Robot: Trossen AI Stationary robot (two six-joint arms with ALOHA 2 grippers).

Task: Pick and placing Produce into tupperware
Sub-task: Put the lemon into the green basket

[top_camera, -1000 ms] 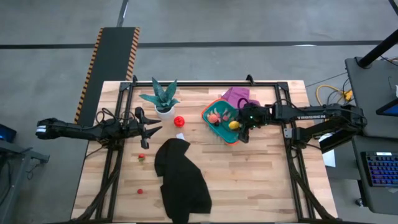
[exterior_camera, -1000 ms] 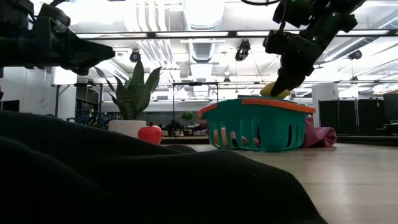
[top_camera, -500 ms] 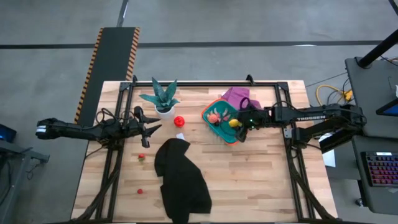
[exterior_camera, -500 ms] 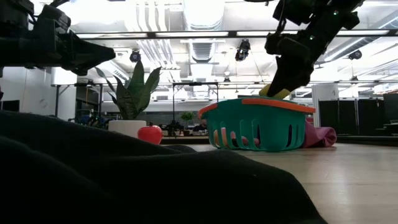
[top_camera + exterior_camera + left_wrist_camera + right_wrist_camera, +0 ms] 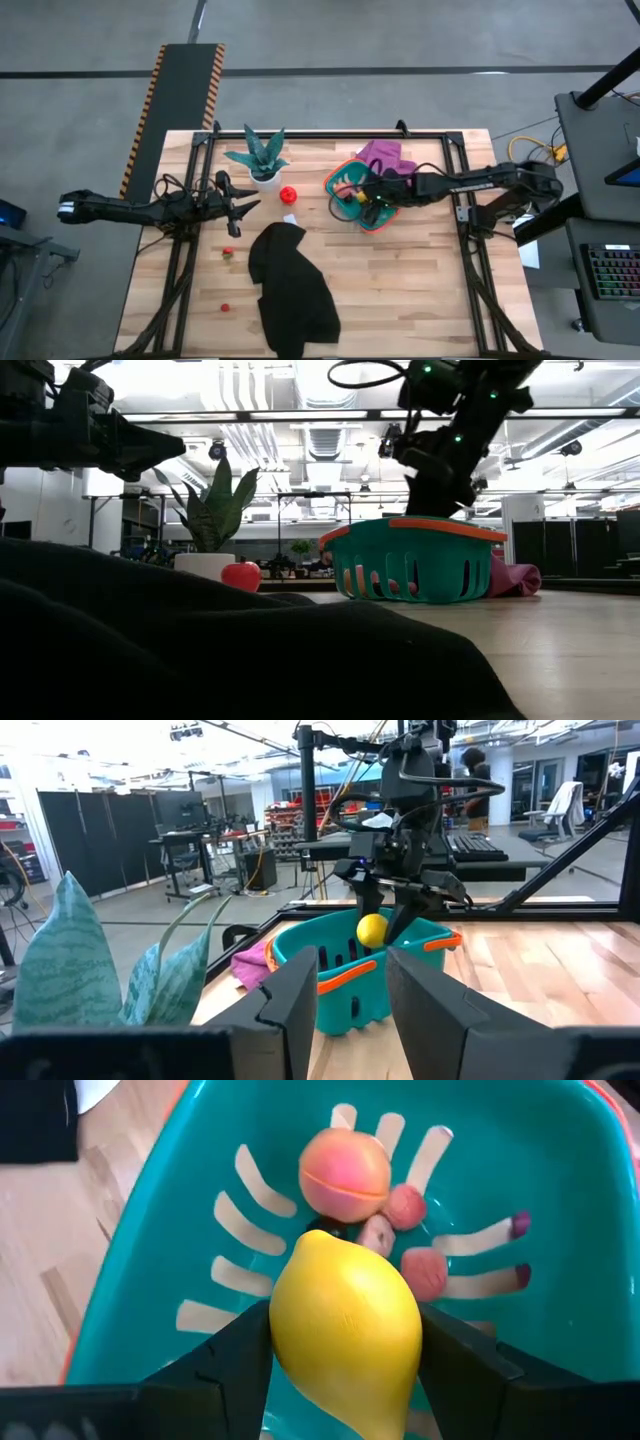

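On your left, the left gripper (image 5: 240,203) waits over the table beside the potted plant (image 5: 259,158), its fingers (image 5: 295,1005) parted a little with nothing between them, clear of the work so the other arm has room. Near it lie the pieces you have yet to collect: a red fruit (image 5: 288,194) just beside the plant pot, and two small red pieces (image 5: 228,252) (image 5: 225,308) close to the black cloth (image 5: 292,290).

Moving right, the teal tupperware (image 5: 344,205) sits next to the purple cloth (image 5: 380,155), and already holds a peach-coloured fruit (image 5: 344,1171) and a few pink bits (image 5: 424,1272).

The right gripper (image 5: 345,1342) hangs directly above that container's interior, fingers pinching the yellow lemon (image 5: 345,1334) by its sides. You are holding it there, I judge, so that letting go drops it cleanly inside the orange rim.
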